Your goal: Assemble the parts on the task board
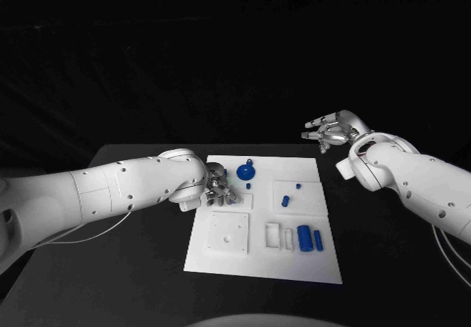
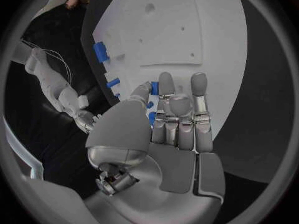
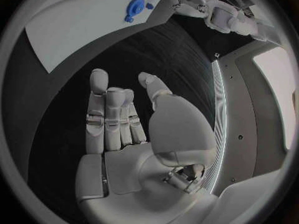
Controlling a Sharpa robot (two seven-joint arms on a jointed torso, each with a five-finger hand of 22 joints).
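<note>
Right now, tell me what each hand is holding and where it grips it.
The left hand holds a small blue peg between thumb and fingertip. The right hand is open above the black table. The left hand hovers over the task board.

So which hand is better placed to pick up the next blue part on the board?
Left. The left hand hovers over the task board beside the blue parts; the right hand is raised beyond its far corner.

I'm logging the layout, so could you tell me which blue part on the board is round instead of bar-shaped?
It is the blue disc-shaped part at the far end of the task board, just beyond the left robot hand. The other blue parts are small pegs or cylinders lying on their sides.
</note>
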